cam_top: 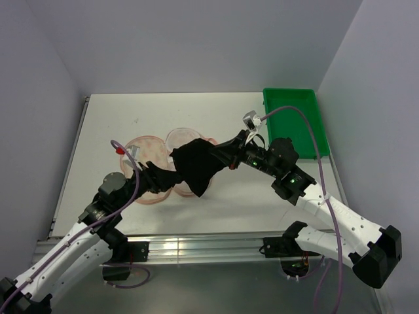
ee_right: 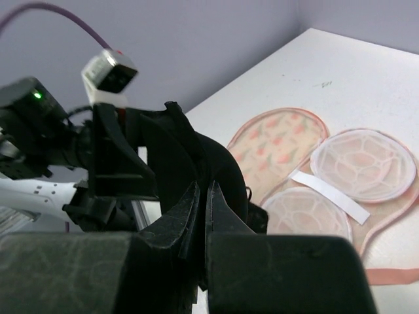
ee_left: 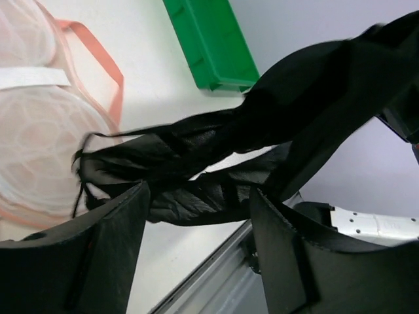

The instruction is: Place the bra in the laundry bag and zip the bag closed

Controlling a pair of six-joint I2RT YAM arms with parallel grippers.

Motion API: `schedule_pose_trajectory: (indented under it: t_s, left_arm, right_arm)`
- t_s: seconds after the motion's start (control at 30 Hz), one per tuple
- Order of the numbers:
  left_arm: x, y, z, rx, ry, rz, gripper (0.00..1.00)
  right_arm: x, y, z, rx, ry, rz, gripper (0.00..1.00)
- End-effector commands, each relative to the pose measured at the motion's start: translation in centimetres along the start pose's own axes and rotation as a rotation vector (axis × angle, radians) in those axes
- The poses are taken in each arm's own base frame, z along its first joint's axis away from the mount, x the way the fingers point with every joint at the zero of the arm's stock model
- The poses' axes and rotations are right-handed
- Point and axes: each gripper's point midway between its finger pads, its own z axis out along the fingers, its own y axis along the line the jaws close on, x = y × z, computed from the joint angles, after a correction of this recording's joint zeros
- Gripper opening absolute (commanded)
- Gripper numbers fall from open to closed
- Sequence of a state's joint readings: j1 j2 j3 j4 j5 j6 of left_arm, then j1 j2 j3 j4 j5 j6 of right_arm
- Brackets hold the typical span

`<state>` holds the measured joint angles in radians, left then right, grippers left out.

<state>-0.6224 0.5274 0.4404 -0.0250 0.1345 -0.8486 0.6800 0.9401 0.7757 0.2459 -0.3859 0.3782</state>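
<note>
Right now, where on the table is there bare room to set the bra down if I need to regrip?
Bare table behind the laundry bag, left of the green tray; also the near strip before the rail. Crowded centre: left hand, right hand and bra over the bag.

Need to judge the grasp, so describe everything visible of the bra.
The bra is black, soft, partly sheer ribbed fabric with a thin strap. It hangs crumpled in the air above the opened peach mesh laundry bag. The right gripper is shut on one end. The other end stretches across between the open fingers of the left gripper.
</note>
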Motion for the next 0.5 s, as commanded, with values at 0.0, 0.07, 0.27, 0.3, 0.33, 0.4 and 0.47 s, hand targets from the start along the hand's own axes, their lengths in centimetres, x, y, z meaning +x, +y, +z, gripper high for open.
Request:
schedule_pose_trajectory:
  t_s: [0.0,0.07,0.27,0.3,0.33,0.4,0.47]
  left_arm:
    - [-1.4,-3.6,0.2,0.168,-0.045,-0.053,0.68]
    - [-1.6,-4.3,0.4,0.201,-0.047,-0.054,0.66]
    - [-1.3,-5.4,0.8,0.268,-0.021,-0.071,0.58]
    - [-1.4,-5.7,0.5,0.278,-0.03,-0.067,0.57]
    - [-1.3,-5.5,0.3,0.275,-0.033,-0.066,0.56]
    - [-1.3,-5.0,-0.2,0.252,-0.046,-0.068,0.58]
    - [-1.1,-4.3,-0.4,0.219,-0.043,-0.068,0.68]
  right_arm:
    - [-1.6,0.4,0.2,-0.015,-0.074,-0.004,0.0]
    - [-1.4,0.4,0.2,-0.019,-0.07,0.0,0.0]
    - [-0.7,-0.2,0.2,-0.001,-0.061,0.006,0.0]
    - [-0.7,-0.3,0.2,0.004,-0.064,0.005,0.0]
    - [-0.7,-0.6,0.2,0.021,-0.068,0.005,0.0]
    - [-0.8,-0.8,0.1,0.033,-0.074,0.005,0.0]
    - [-1.1,-0.9,0.2,0.045,-0.084,0.006,0.0]
